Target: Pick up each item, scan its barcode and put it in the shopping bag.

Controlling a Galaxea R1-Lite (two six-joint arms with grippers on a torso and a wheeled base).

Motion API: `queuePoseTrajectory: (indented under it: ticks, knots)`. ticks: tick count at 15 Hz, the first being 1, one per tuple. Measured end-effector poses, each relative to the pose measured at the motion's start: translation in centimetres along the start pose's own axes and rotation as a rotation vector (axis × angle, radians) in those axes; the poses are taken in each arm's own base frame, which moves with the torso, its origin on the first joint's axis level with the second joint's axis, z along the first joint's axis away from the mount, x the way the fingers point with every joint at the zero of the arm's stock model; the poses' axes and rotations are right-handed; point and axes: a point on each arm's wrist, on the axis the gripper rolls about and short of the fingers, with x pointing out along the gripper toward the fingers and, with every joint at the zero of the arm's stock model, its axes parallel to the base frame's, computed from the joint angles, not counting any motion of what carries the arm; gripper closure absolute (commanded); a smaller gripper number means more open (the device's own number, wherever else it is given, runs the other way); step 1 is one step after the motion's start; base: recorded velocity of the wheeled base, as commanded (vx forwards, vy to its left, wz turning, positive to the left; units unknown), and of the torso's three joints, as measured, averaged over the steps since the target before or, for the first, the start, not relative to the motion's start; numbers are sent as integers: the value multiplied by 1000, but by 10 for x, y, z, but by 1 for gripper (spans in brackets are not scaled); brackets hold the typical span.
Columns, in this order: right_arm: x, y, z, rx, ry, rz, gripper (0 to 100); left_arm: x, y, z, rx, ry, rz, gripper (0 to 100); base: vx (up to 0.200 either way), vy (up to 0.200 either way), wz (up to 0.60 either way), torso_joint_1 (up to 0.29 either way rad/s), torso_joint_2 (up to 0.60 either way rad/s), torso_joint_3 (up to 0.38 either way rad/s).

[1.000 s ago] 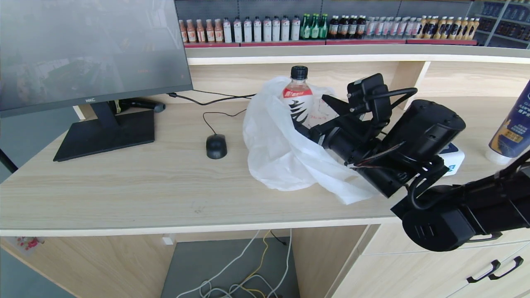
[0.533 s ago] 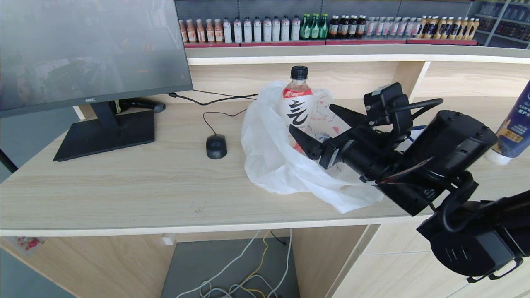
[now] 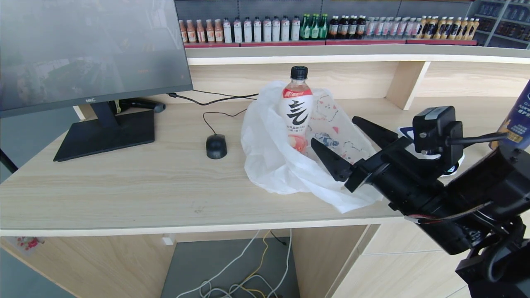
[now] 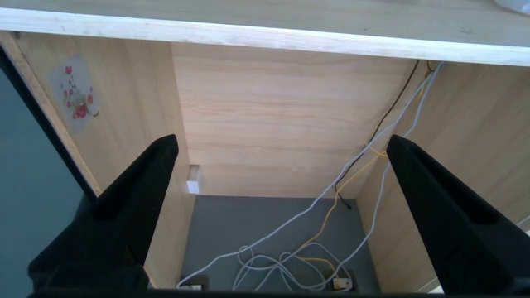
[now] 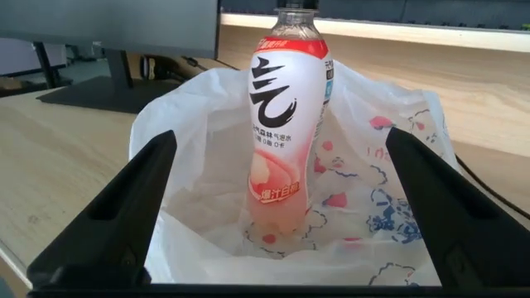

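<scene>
A clear bottle [image 3: 295,111] with a black cap, a red-and-white label and pink drink stands upright inside the white plastic shopping bag [image 3: 276,164] on the wooden counter. My right gripper [image 3: 333,130] hovers open just right of the bag's mouth, a short way from the bottle and holding nothing. In the right wrist view the bottle [image 5: 286,124] rises from the bag [image 5: 195,165] ahead of the right gripper [image 5: 280,136]. My left gripper [image 4: 281,141] hangs open and bare just in front of the counter's front edge, facing the cables underneath.
A monitor [image 3: 91,49] and a mouse [image 3: 216,146] stand left of the bag. A handheld scanner [image 3: 138,104] lies behind the monitor's foot. A blue bottle [image 3: 518,122] and a white-and-blue box [image 3: 456,162] sit at the far right. A raised shelf [image 3: 331,54] backs the counter.
My right arm has drawn back out of the bag toward the front right, with its fingers open. The bottle stays standing in the bag, and the bag's rim has sagged lower.
</scene>
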Motion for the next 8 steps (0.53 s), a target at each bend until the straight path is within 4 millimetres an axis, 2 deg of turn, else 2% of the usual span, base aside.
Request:
queuePoseTrajectory:
  ticks: [4, 8]
  knots:
    - [5, -3, 12, 21, -54, -18, 0, 0, 0, 0, -3, 0, 1, 0, 0, 0, 0, 0, 0, 0]
    - [-3, 0, 6, 45, -12, -22, 0, 0, 0, 0, -4, 0, 1, 0, 0, 0, 0, 0, 0, 0]
